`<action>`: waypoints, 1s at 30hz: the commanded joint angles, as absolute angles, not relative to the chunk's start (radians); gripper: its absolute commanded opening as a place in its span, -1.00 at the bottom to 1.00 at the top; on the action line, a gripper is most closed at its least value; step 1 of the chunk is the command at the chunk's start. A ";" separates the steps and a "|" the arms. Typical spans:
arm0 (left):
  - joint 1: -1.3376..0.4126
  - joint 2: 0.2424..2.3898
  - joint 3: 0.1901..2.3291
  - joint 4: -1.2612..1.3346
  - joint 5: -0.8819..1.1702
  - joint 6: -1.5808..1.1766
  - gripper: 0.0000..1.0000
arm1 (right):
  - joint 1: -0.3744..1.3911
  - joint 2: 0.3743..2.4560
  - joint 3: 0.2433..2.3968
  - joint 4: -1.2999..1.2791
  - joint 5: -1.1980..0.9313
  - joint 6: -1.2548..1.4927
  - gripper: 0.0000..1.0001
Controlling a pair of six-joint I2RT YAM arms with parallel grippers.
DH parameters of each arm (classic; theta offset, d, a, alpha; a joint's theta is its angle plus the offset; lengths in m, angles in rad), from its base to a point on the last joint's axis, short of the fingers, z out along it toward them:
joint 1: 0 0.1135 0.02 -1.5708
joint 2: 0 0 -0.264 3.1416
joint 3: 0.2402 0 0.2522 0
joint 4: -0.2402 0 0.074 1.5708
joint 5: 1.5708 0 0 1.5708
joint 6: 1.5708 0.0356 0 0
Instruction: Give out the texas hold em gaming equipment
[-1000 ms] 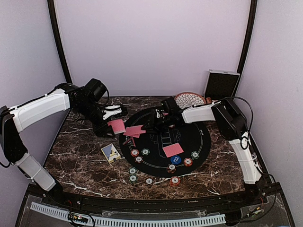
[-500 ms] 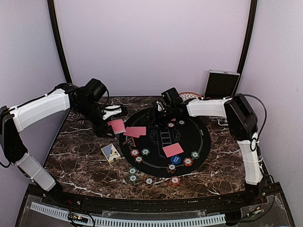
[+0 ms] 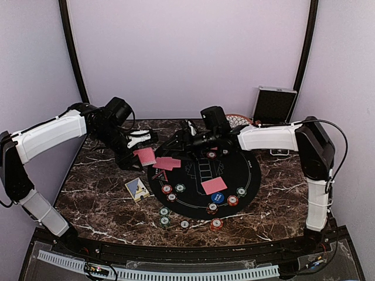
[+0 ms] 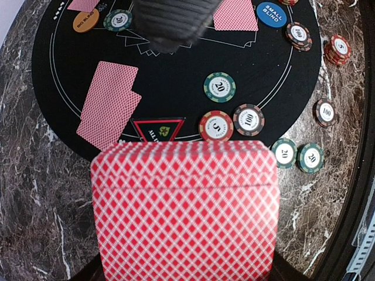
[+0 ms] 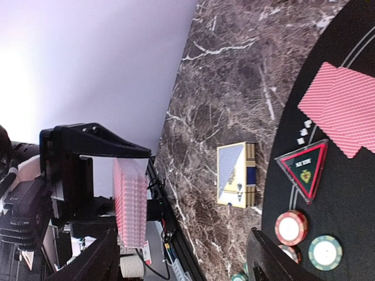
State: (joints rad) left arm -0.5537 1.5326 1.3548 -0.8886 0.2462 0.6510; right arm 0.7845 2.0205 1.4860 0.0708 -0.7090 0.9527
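Note:
My left gripper is shut on a deck of pink-red-backed playing cards, held on edge over the table's left side. This deck fills the lower left wrist view and hides the fingers. My right gripper is open and empty above the mat's far left edge, facing the deck. Two overlapping cards and another card lie face down on the black round mat. Poker chips lie on the mat's near side, beside a blue button disc. An orange button disc lies at the mat's far side.
A card box lies on the marble left of the mat. More chips sit off the mat near the front. A patterned bowl and a silver case stand at the back right. A triangular marker lies on the mat.
My right arm has risen from the cards on the mat's left part, and its jaws have opened. The left arm and the deck have stayed put.

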 commanded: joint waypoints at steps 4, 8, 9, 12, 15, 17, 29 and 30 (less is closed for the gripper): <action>-0.550 1.520 1.405 -0.897 0.280 0.645 -1.00 | 0.838 2.005 1.497 0.214 -0.780 1.045 0.50; -0.551 1.525 1.411 -0.898 0.284 0.642 -1.00 | 0.853 2.026 1.514 0.231 -0.795 1.062 0.51; -0.551 1.525 1.412 -0.898 0.285 0.641 -1.00 | 0.856 2.034 1.520 0.233 -0.798 1.065 0.52; -0.551 1.527 1.414 -0.897 0.285 0.640 -1.00 | 0.870 2.053 1.542 0.244 -0.806 1.075 0.52; -0.552 1.530 1.415 -0.897 0.289 0.638 -1.00 | 0.884 2.076 1.580 0.232 -0.813 1.077 0.53; -0.550 1.530 1.418 -0.898 0.290 0.637 -1.00 | 0.891 2.094 1.602 0.223 -0.816 1.079 0.52; -0.551 1.530 1.423 -0.900 0.304 0.636 -1.00 | 0.916 2.181 1.679 0.257 -0.842 1.134 0.53; -0.552 1.530 1.425 -0.902 0.307 0.635 -1.00 | 0.917 2.187 1.685 0.257 -0.840 1.137 0.53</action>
State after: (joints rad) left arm -0.5537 1.5372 1.3907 -0.8906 0.2741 0.6422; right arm 0.9058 2.1586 1.6356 0.1928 -0.8200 1.1072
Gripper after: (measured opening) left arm 0.685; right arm 0.764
